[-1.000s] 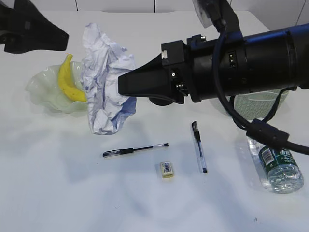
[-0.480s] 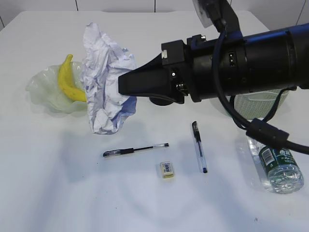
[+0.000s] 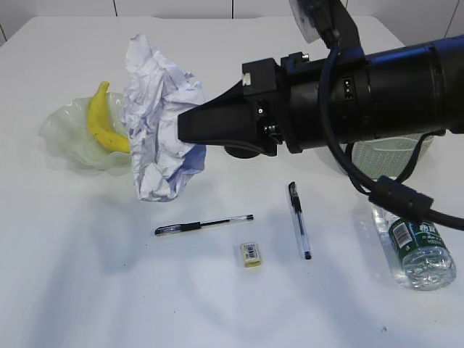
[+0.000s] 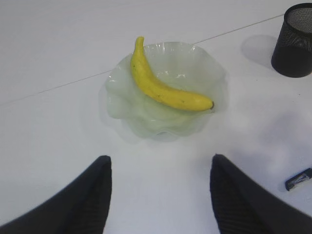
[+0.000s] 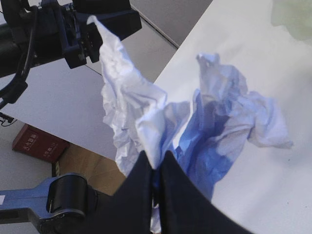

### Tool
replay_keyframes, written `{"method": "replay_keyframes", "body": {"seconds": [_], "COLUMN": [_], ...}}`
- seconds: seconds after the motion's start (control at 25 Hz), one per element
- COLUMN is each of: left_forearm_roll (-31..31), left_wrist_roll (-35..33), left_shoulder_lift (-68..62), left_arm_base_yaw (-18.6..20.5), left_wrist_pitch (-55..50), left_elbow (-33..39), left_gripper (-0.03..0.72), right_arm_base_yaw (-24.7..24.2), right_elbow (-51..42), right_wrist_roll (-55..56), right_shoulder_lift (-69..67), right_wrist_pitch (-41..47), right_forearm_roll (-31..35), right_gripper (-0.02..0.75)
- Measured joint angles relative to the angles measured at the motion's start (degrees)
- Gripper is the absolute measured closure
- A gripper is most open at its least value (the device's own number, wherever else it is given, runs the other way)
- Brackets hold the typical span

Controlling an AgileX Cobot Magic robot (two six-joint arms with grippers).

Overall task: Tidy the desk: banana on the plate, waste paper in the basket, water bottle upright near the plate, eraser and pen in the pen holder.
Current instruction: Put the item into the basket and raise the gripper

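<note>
Right wrist view shows the right pincer [image 5: 155,170] clenched on a thin fold of the waste paper [image 5: 195,122], which hangs beyond its tips. Such a slight pinch could slip or tear, I judge, before reaching the basket [image 3: 388,156] behind it.

The basket [image 3: 395,156] sits mostly behind the right arm [image 3: 362,90] — only its lower rim shows; a pen [image 4: 298,179] is cut off at the left wrist view's edge.
</note>
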State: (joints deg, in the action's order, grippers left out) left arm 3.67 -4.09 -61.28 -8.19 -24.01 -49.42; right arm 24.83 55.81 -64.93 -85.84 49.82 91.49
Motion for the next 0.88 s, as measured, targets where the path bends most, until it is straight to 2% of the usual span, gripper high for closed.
{"method": "replay_keyframes", "body": {"seconds": [0.36,0.88], "left_forearm_roll": [-1.7,-2.2], "left_wrist_roll": [0.6,0.7], "left_shoulder_lift": [2.1,2.5], "left_arm_base_yaw": [0.0,0.0], "left_wrist_pitch": [5.3,8.5], "left_elbow": [6.3,8.0], "left_gripper": [0.256,0.256], "right_arm_base_yaw": [0.0,0.0], "right_elbow": [0.0,0.0], "right_wrist_roll": [1.5,3.8], "right_shoulder_lift": [0.0,2.1], "right_wrist_pitch": [-0.1,-3.6], "right_forearm_roll": [-1.4,-4.1], "right_gripper": [0.738,0.738]}}
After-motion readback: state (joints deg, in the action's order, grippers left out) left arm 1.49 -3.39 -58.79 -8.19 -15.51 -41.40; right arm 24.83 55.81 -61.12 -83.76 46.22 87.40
